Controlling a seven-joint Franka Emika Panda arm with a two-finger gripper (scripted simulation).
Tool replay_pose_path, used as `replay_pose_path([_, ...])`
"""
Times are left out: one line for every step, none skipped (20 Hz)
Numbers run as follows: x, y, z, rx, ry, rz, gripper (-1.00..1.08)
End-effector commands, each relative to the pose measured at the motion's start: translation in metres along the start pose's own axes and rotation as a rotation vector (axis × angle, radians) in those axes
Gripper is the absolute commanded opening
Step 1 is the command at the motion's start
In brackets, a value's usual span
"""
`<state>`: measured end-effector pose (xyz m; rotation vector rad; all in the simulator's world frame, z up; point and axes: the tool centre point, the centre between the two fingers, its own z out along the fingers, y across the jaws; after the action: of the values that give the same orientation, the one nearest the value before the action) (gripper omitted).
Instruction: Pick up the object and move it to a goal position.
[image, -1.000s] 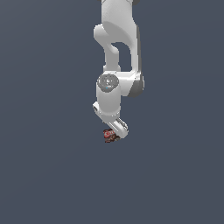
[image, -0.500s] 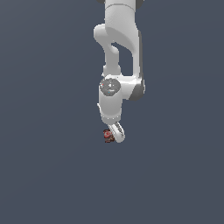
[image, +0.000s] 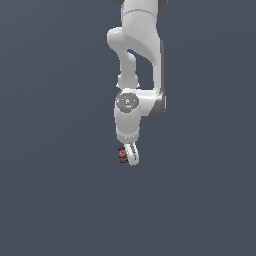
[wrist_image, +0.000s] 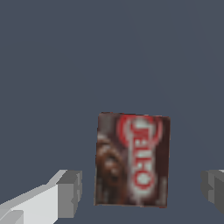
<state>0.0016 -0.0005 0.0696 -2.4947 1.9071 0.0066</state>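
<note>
The object (wrist_image: 132, 159) is a small dark brown-and-red box with red lettering, lying flat on the grey floor. In the wrist view it sits between my two grey fingertips (wrist_image: 70, 193), with a gap on each side. My gripper (wrist_image: 142, 192) is open around it and touches nothing. In the exterior view the object (image: 122, 155) shows as a small red-brown spot just to the exterior view's left of the white gripper (image: 131, 158), which hangs straight down from the arm and partly hides it.
The plain dark grey floor (image: 55, 200) spreads all around. The white arm (image: 137, 55) rises above the gripper to the frame's upper edge. No other objects show.
The wrist has turned and the hand has sunk slightly toward the box. The box has stayed in place.
</note>
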Motion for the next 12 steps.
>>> replay_pose_path([-0.0001, -0.0002, 0.0018, 0.001, 0.002, 0.033, 1.00])
replay_pose_path([-0.0002, -0.0002, 0.0023, 0.001, 0.003, 0.042, 1.00])
replay_pose_path([-0.0002, -0.0002, 0.0027, 0.001, 0.003, 0.049, 1.00])
replay_pose_path([-0.0003, -0.0002, 0.0031, 0.001, 0.003, 0.056, 1.00])
replay_pose_path([-0.0003, -0.0003, 0.0034, 0.001, 0.004, 0.060, 1.00])
replay_pose_path([-0.0003, -0.0003, 0.0036, 0.001, 0.004, 0.064, 1.00])
replay_pose_path([-0.0004, -0.0003, 0.0037, 0.002, 0.004, 0.066, 1.00])
replay_pose_path([-0.0004, -0.0003, 0.0037, 0.002, 0.004, 0.067, 1.00])
replay_pose_path([-0.0004, -0.0002, 0.0036, 0.001, 0.004, 0.062, 1.00])
replay_pose_path([-0.0005, -0.0002, 0.0040, 0.001, 0.004, 0.062, 1.00])
replay_pose_path([-0.0005, -0.0002, 0.0051, 0.001, 0.004, 0.062, 1.00])
replay_pose_path([-0.0004, -0.0001, 0.0069, 0.001, 0.004, 0.063, 1.00])
